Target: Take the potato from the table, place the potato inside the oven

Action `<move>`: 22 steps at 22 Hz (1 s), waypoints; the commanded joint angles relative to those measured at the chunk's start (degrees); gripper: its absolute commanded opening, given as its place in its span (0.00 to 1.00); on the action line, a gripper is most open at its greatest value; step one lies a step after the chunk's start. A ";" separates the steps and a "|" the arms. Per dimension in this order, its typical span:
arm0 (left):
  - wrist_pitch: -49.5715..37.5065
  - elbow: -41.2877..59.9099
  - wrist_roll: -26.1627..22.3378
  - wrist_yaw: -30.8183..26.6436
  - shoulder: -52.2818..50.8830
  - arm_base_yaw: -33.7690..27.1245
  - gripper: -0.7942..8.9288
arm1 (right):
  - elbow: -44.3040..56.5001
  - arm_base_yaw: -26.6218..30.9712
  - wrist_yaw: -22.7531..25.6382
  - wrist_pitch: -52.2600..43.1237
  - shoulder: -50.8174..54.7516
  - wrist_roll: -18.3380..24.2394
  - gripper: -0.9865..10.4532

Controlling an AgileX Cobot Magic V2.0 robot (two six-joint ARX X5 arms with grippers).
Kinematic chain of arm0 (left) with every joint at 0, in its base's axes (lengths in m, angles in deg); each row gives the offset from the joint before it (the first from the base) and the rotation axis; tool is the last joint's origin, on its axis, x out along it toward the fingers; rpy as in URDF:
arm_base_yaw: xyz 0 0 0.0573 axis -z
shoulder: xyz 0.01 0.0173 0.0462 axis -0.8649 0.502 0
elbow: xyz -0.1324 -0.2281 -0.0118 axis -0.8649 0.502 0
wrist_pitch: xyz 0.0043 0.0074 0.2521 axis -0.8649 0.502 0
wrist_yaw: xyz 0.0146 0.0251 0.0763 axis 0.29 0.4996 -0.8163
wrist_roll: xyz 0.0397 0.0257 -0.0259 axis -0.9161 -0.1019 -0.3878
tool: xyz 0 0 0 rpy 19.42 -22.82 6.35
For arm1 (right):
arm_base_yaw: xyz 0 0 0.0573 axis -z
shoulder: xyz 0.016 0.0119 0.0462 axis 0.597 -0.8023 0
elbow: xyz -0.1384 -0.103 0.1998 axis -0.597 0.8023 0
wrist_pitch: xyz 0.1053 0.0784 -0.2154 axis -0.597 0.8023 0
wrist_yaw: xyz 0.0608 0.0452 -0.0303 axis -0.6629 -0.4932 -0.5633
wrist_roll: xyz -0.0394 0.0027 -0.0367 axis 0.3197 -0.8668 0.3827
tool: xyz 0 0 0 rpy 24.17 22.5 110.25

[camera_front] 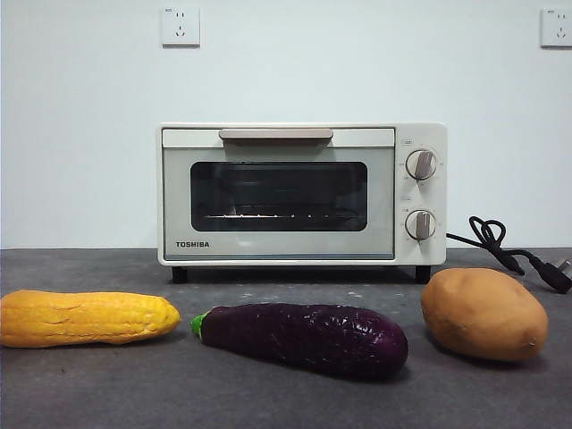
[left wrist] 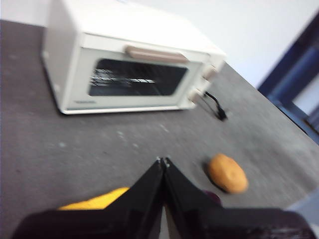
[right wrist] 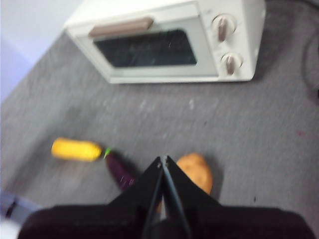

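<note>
On the table (camera_front: 89,393) the potato (camera_front: 483,314) lies untouched, both grippers' jaws pressed together, so the right gripper (right wrist: 163,160) must first open above it

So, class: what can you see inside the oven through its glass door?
Through the oven's closed door, a wire rack crosses the dark cavity. No food shows; the corners and floor are too dark to judge.

Black wedge-shaped fingers (left wrist: 149,191) taper from dark bases.
</note>
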 commanded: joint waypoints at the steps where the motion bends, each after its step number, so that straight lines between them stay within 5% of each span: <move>1: 3.83 -3.50 -4.66 2.60 1.66 -0.02 0.07 | -5.66 -0.83 -0.90 7.26 -3.13 6.45 0.08; 11: 8.17 -7.93 -6.60 3.43 2.56 1.20 0.07 | -11.02 -4.15 -0.83 15.26 -6.29 9.90 0.10; 16: 8.11 -7.93 -6.60 3.43 2.56 1.27 0.07 | -11.02 -4.17 -0.81 15.26 -6.29 7.87 0.60; 22: 6.56 -7.93 -6.69 3.32 3.10 1.57 0.07 | -11.02 -4.17 -0.83 15.26 -6.29 7.23 0.61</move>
